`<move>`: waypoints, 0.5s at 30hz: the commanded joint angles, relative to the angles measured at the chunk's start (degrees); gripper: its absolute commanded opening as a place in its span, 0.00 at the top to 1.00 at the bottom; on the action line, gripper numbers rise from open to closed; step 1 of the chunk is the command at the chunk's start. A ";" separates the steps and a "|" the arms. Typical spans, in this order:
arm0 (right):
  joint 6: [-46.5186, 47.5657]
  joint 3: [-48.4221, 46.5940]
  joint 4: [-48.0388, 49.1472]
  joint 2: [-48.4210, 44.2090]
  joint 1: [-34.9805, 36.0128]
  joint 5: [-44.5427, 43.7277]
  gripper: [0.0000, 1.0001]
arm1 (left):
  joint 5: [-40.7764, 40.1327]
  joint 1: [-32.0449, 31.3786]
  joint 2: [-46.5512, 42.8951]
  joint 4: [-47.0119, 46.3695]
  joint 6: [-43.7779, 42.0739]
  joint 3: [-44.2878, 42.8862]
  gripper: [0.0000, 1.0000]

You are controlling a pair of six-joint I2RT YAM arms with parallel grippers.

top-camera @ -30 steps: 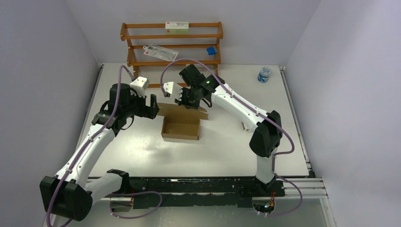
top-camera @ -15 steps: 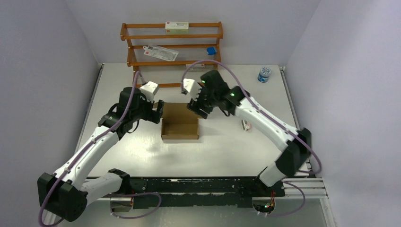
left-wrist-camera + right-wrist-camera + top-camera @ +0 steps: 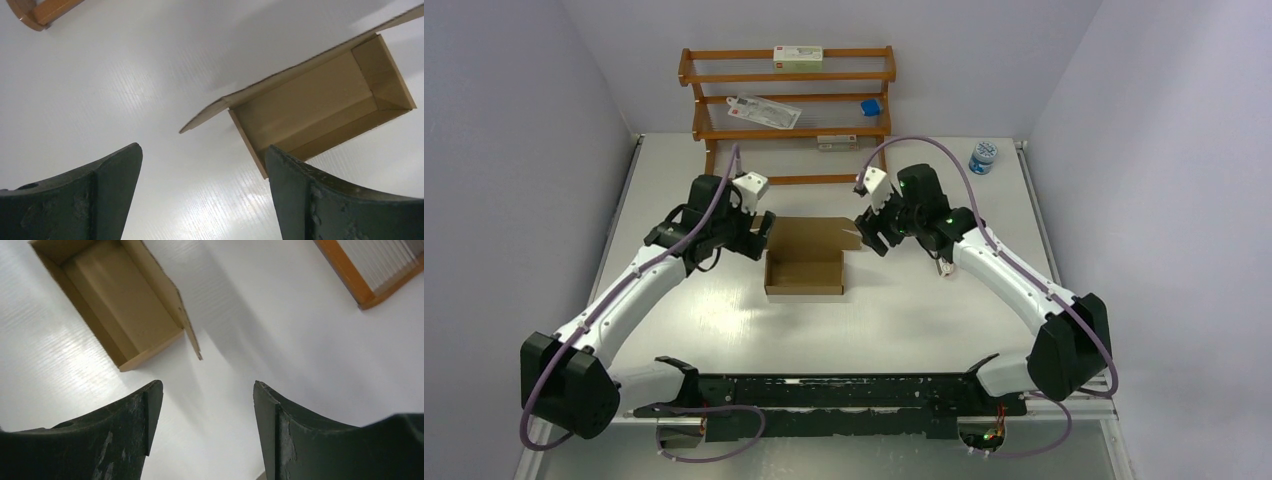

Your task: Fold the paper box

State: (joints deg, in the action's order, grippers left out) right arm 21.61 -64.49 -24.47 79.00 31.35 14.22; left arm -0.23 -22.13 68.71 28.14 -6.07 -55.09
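The paper box (image 3: 805, 272) is a small brown cardboard tray, open at the top, in the middle of the table. Its lid flap (image 3: 810, 234) stands up and leans away at the far side. My left gripper (image 3: 762, 232) hovers just left of the flap, open and empty. My right gripper (image 3: 871, 232) hovers just right of it, also open and empty. The left wrist view shows the box (image 3: 320, 110) beyond the gripper (image 3: 202, 150), apart from it. In the right wrist view the box (image 3: 115, 305) lies up and left of the gripper (image 3: 208, 385).
A wooden rack (image 3: 789, 100) with printed cartons and a small blue item (image 3: 870, 106) stands at the back wall. A blue-lidded jar (image 3: 984, 156) sits at the back right. A tiny pink-and-white item (image 3: 945, 265) lies under the right forearm.
My right gripper has opened, let go of the lid flap and drawn back to the right. My left gripper has moved slightly lower, staying open.
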 commanded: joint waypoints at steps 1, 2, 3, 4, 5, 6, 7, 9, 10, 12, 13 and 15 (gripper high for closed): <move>-0.11 1.32 5.87 -0.80 -0.07 6.08 0.30 | 4.22 2.83 -0.13 -1.16 -1.47 -0.30 0.02; 0.15 1.31 6.04 -0.45 -0.26 6.20 0.30 | 4.93 3.27 0.28 -1.58 -1.60 -0.10 0.02; 0.64 1.11 5.66 0.17 -0.45 6.76 0.31 | 5.49 3.62 0.62 -2.08 -1.77 0.04 0.03; 1.11 0.67 5.01 0.76 -0.55 7.39 0.33 | 6.45 4.05 1.02 -2.35 -2.02 0.02 0.04; 1.44 0.28 4.62 1.40 -0.59 8.08 0.33 | 7.55 4.54 1.67 -2.54 -2.28 -0.24 0.05; 2.00 0.09 4.52 1.92 -0.66 8.96 0.34 | 8.53 5.00 2.24 -2.30 -2.41 -0.76 0.06; 2.64 -0.02 4.61 2.40 -0.67 9.59 0.34 | 9.13 5.63 2.77 -2.08 -2.60 -1.25 0.07; 3.71 -0.44 4.59 3.44 -0.63 11.09 0.35 | 10.93 6.51 3.36 -2.38 -2.80 -1.59 0.08; 4.41 -0.68 4.41 3.98 -0.61 12.14 0.35 | 12.11 6.97 3.52 -2.57 -2.88 -1.55 0.08; 5.68 -1.21 4.18 5.10 -0.62 13.42 0.35 | 13.43 7.39 3.83 -2.76 -3.22 -1.56 0.09; 6.25 -1.32 4.37 5.64 -0.61 13.69 0.36 | 13.61 7.51 3.96 -2.74 -3.37 -1.62 0.09; 7.62 -2.02 3.93 6.81 -0.55 13.66 0.37 | 13.94 7.67 4.65 -2.74 -3.61 -1.78 0.11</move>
State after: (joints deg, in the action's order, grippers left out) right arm 25.69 -63.70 -20.91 84.31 31.00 25.04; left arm 9.54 -15.11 72.73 27.20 -8.23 -55.09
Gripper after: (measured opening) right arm 0.641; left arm 0.905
